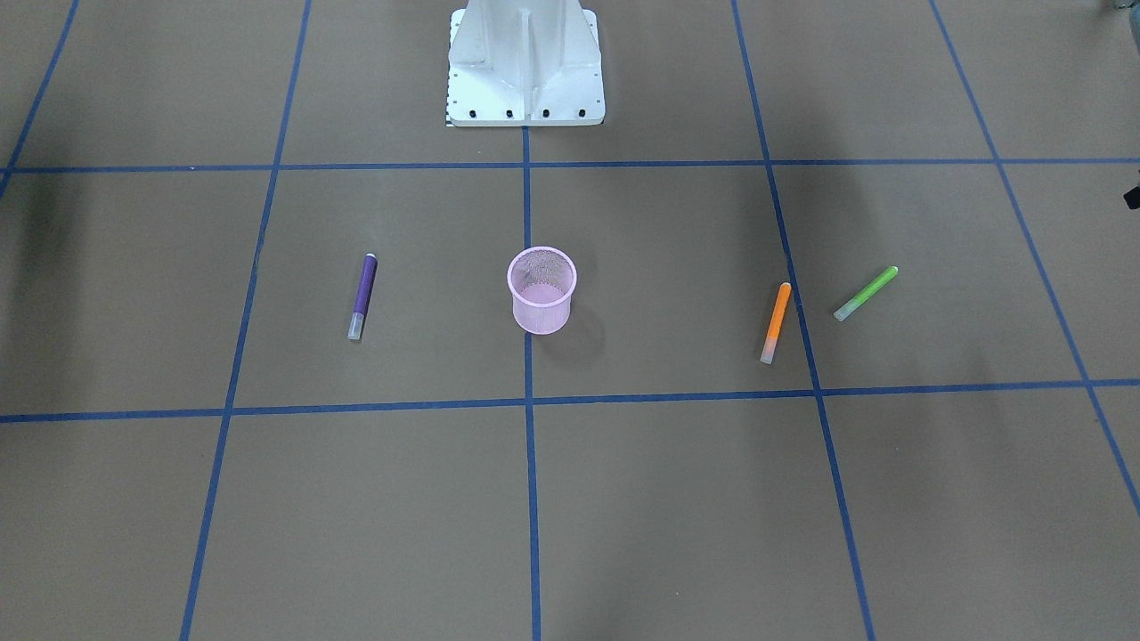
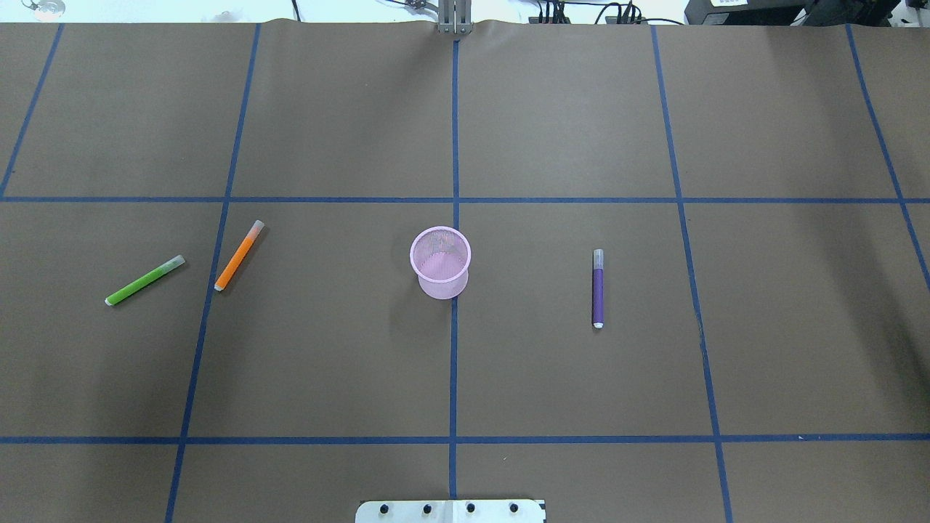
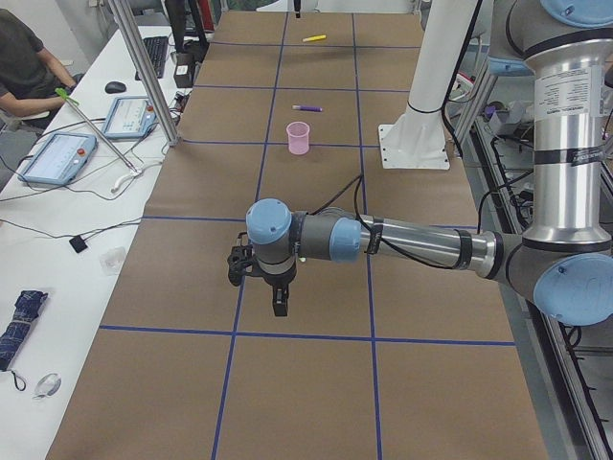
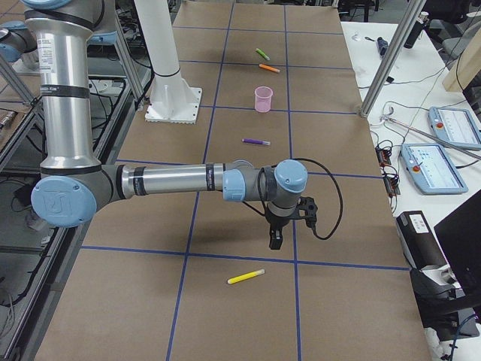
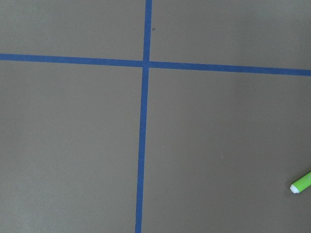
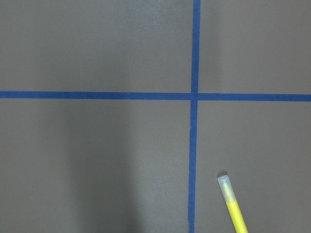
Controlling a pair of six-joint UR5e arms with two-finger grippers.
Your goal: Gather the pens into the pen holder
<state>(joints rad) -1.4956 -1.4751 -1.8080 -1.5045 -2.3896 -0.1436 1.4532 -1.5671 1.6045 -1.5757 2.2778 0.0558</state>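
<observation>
The pink mesh pen holder (image 2: pixel 440 261) (image 1: pixel 541 289) stands upright and empty at the table's middle. The purple pen (image 2: pixel 598 288) (image 1: pixel 362 296) lies on the robot's right of it. The orange pen (image 2: pixel 239 255) (image 1: pixel 777 322) and the green pen (image 2: pixel 144 280) (image 5: pixel 301 183) lie on the robot's left. The yellow pen (image 4: pixel 246 277) (image 6: pixel 232 204) lies far out at the right end. My left gripper (image 3: pixel 280 307) hovers over the left end and my right gripper (image 4: pixel 275 241) hovers near the yellow pen. Both show only in the side views, so I cannot tell if they are open or shut.
The white robot base (image 1: pixel 525 67) stands at the table's robot side. Blue tape lines (image 2: pixel 454 363) grid the brown table. Desks with teach pendants (image 4: pixel 432 169) and metal posts (image 4: pixel 387 56) border the operators' side, where a person (image 3: pixel 24 62) sits.
</observation>
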